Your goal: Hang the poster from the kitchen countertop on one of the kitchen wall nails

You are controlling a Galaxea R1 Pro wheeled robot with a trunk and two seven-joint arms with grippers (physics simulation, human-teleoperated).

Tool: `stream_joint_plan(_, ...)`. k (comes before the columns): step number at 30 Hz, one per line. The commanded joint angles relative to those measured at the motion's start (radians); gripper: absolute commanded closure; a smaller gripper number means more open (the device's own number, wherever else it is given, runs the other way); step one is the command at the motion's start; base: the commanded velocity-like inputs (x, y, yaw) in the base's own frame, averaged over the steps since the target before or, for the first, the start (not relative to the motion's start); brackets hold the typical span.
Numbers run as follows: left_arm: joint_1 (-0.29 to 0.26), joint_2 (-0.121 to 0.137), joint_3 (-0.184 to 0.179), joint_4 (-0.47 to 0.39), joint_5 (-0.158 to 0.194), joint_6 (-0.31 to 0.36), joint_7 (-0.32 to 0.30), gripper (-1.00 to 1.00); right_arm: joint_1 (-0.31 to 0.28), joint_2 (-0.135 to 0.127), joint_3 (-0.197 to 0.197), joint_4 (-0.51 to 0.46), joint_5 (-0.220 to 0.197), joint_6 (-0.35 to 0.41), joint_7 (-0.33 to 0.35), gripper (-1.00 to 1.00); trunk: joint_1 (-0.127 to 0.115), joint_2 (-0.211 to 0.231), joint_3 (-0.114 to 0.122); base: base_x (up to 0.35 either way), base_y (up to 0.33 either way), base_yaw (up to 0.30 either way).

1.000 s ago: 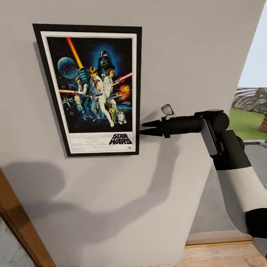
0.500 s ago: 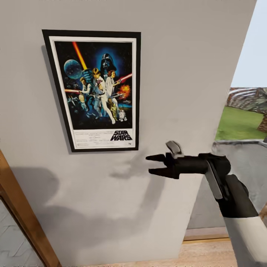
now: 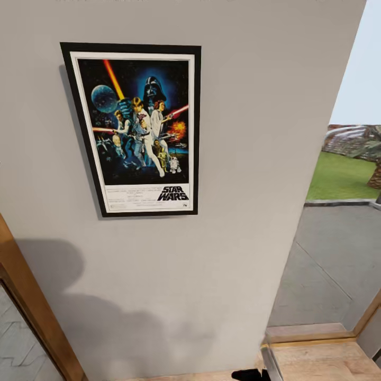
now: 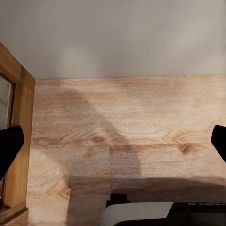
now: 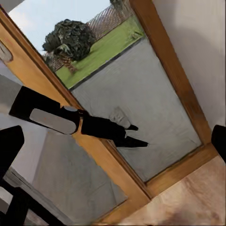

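Observation:
The black-framed Star Wars poster [image 3: 138, 129] hangs flat on the light grey wall [image 3: 254, 106], slightly tilted, with nothing holding it. The wall nail is hidden behind it, and the kitchen countertop is out of view. A dark bit of my right gripper [image 3: 248, 374] pokes in at the bottom edge of the head view, far below the poster. In the right wrist view the right gripper [image 5: 117, 136] is open, facing a glass door. My left gripper [image 4: 117, 136] is open and empty over the wooden floor [image 4: 141, 117].
A wooden door frame [image 3: 32, 312] slants up at the lower left of the head view. To the right of the wall an opening shows pavement [image 3: 333, 264] and grass [image 3: 344, 174] outside. A black robot arm [image 5: 80, 122] shows against the wood-framed glass door [image 5: 141, 94].
My right gripper has left the poster's lower right corner and dropped down, almost out of the head view. The poster stays on the wall.

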Motion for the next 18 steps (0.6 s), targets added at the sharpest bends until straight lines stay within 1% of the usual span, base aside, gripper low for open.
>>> stream_joint_plan(1, 0.000, 0.000, 0.006, 0.015, 0.001, -0.001, -0.009, -1.00, 0.018, -0.005, 0.002, 0.108, -0.006, -0.061, 0.001, -1.00, 0.000, 0.000, 0.000, 0.000, 0.000, 0.000)
stream_joint_plan(3, 0.000, 0.000, 0.005, 0.036, 0.002, -0.001, -0.009, -1.00, 0.036, -0.019, 0.000, 0.297, -0.005, -0.168, -0.005, -1.00, 0.000, 0.000, 0.000, 0.000, 0.000, 0.000)
stream_joint_plan(4, 0.000, 0.000, 0.004, 0.041, 0.001, -0.001, -0.009, -1.00, 0.040, -0.030, 0.000, 0.375, -0.005, -0.201, -0.017, -1.00, 0.000, 0.000, 0.000, 0.000, 0.000, 0.000)
stream_joint_plan(5, 0.000, -0.001, 0.004, 0.045, 0.000, -0.001, -0.009, -1.00, 0.041, -0.039, -0.001, 0.437, -0.005, -0.222, -0.044, -1.00, 0.000, 0.000, 0.000, 0.000, 0.000, 0.000)
stream_joint_plan(7, 0.000, -0.001, 0.003, 0.048, -0.001, 0.000, -0.009, -1.00, 0.043, -0.045, 0.000, 0.486, -0.005, -0.236, -0.092, -1.00, 0.000, 0.000, 0.000, 0.000, 0.000, 0.000)
stream_joint_plan(8, 0.000, -0.002, 0.003, 0.050, -0.002, 0.001, -0.008, -1.00, 0.044, -0.047, 0.000, 0.524, -0.005, -0.244, -0.156, -1.00, 0.000, 0.000, 0.000, 0.000, 0.000, 0.000)
stream_joint_plan(13, 0.000, -0.003, 0.001, 0.071, -0.005, 0.002, -0.007, -1.00, 0.045, -0.044, 0.003, 0.601, -0.006, -0.252, -0.372, -1.00, 0.000, 0.000, 0.000, 0.000, 0.000, 0.000)
stream_joint_plan(14, 0.000, -0.004, 0.000, 0.085, -0.007, 0.004, -0.006, -1.00, 0.045, -0.037, 0.005, 0.637, -0.006, -0.253, -0.516, -1.00, 0.000, 0.000, 0.000, 0.000, 0.000, 0.000)
stream_joint_plan(16, 0.000, -0.004, 0.000, 0.091, -0.008, 0.004, -0.006, -1.00, 0.045, -0.028, 0.005, 0.658, -0.007, -0.253, -0.612, -1.00, 0.000, 0.000, 0.000, 0.000, 0.000, 0.000)
stream_joint_plan(17, 0.000, -0.004, 0.000, 0.097, -0.008, 0.006, -0.005, -1.00, 0.045, -0.017, 0.007, 0.677, -0.007, -0.253, -0.705, -1.00, 0.000, 0.000, 0.000, 0.000, 0.000, 0.000)
stream_joint_plan(18, 0.000, -0.004, 0.000, 0.103, -0.008, 0.007, -0.005, -1.00, 0.045, -0.012, 0.007, 0.689, -0.007, -0.254, -0.751, -1.00, 0.000, 0.000, 0.000, 0.000, 0.000, 0.000)
